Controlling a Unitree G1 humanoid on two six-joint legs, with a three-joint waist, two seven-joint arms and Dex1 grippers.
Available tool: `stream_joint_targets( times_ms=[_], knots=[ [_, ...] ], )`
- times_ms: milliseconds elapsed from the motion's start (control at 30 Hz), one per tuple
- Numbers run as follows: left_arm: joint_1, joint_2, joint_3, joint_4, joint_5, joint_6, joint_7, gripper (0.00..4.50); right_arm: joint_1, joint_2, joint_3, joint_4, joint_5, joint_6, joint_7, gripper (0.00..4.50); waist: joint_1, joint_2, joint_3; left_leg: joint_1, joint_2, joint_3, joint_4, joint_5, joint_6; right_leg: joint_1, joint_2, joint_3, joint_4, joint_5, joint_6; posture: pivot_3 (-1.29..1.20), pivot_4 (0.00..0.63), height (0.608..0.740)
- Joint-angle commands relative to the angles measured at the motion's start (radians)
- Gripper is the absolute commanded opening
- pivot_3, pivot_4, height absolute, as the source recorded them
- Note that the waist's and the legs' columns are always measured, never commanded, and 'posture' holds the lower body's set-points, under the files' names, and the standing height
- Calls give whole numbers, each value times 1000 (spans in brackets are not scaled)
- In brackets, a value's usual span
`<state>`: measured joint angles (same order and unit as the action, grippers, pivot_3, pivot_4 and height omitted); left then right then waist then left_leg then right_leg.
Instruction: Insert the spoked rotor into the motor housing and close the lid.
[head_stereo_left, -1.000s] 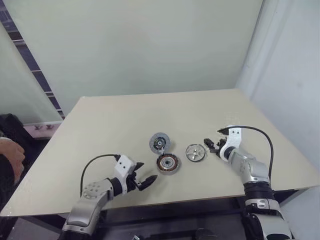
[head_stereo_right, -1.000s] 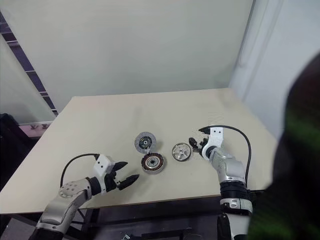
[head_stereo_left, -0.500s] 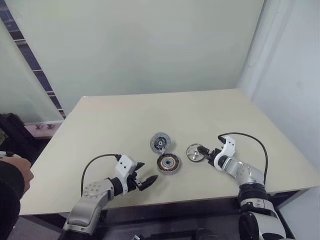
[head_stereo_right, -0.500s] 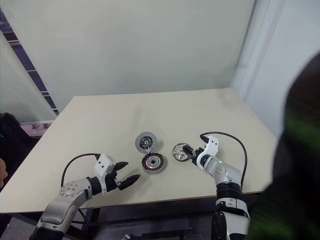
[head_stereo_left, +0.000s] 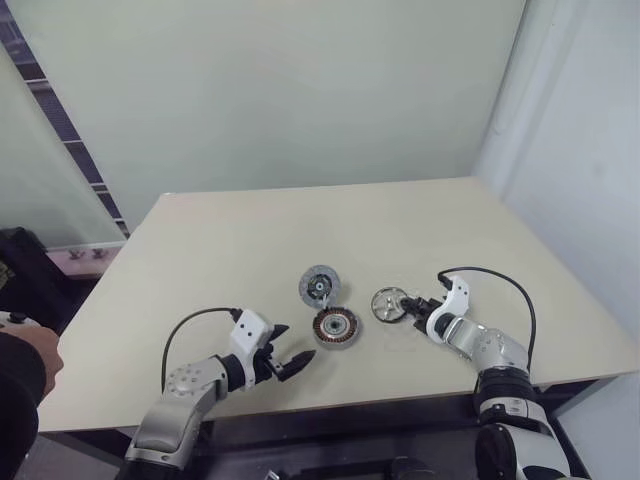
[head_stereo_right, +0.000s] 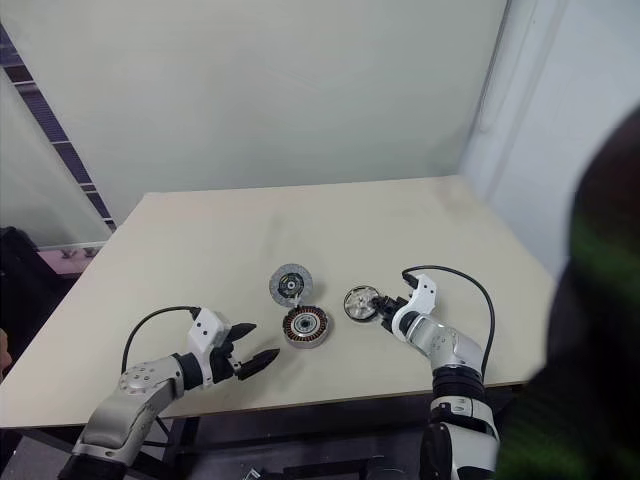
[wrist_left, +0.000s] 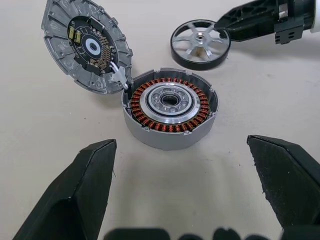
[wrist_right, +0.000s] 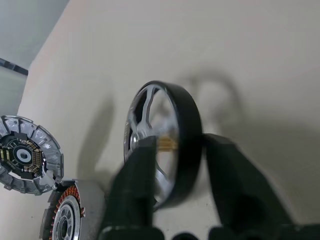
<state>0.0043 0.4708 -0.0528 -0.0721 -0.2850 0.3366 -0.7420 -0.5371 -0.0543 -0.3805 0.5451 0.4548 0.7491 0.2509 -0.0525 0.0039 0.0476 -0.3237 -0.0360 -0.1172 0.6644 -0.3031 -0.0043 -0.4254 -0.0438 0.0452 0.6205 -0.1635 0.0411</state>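
Note:
The shiny spoked rotor (head_stereo_left: 389, 303) lies flat on the table, right of the motor housing (head_stereo_left: 336, 327). My right gripper (wrist_right: 181, 142) is closing on the rotor's dark rim, one finger (wrist_right: 137, 185) inside the spokes and one outside. The housing (wrist_left: 170, 107) sits upright with its copper windings showing. The grey lid (head_stereo_left: 319, 286) leans against the housing's far side, its speckled dark-centred face (wrist_left: 87, 45) showing. My left gripper (head_stereo_left: 290, 362) hovers open just short of the housing, nothing between its fingers.
The beige table (head_stereo_left: 250, 240) ends close in front of both arms and at the right by a pale wall. A person's hand (head_stereo_left: 22, 352) shows at the far left edge, off the table.
My right gripper came down and left to the rotor and is closing on its rim. The left arm has not moved.

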Motion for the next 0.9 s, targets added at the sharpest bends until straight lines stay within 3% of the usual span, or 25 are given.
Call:
stream_joint_targets(
  times_ms=[33,267,533,900],
  knots=[
    [-18,7,16,-22,-1,-15,-2,4500,-18,3,-5,-24,31,3,-3,411,0,0,0,0,0,0,0,0,0,0,0,0,0,0,0,0,0,740],
    [-18,6,16,-23,-1,-16,-1,4500,-19,1,-7,-22,41,9,-11,323,0,0,0,0,0,0,0,0,0,0,0,0,0,0,0,0,0,740],
    [-22,15,31,-15,-6,-14,0,4500,-35,48,-49,-117,157,112,-14,323,-4,3,2,0,0,0,0,0,0,0,0,0,0,0,0,0,0,740],
    [-19,20,37,-21,-10,-12,5,4500,-4,169,69,-331,204,263,-51,323,-17,6,4,-1,1,-1,-1,0,0,-1,1,0,0,0,0,0,0,740]
  ],
)
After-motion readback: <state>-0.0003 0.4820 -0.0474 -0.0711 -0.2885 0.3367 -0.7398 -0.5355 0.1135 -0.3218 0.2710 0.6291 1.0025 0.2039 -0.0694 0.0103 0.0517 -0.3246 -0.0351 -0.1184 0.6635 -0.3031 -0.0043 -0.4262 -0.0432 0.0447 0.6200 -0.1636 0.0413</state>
